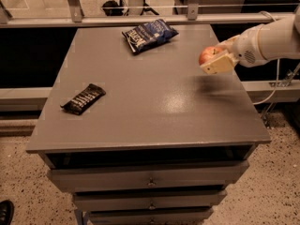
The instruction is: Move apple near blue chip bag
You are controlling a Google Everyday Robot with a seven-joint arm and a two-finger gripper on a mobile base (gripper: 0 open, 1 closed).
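1. Apple, small, round and red-orange (209,54), is not the nearest thing. Closest to the camera are the grey metal drawers (150,179) under the flat grey table top (150,111).
2. Next, toward the view's left edge of the table, lies a narrow black-brown snack bar wrapper (83,99). It plays no part in my job, so I judge it best left alone.
3. Farther in, over the opposite edge, my two-finger gripper (214,59) is clamped around the apple and holds it clear of the surface, with a soft shadow on the table beneath. I judge the height lets the fruit travel without dragging or rolling.
4. Farthest, at the back centre, the crinkled dark blue foil chip bag (149,34) lies flat, well apart from the apple. My carry should run across and back, ending beside the bag, not on it.
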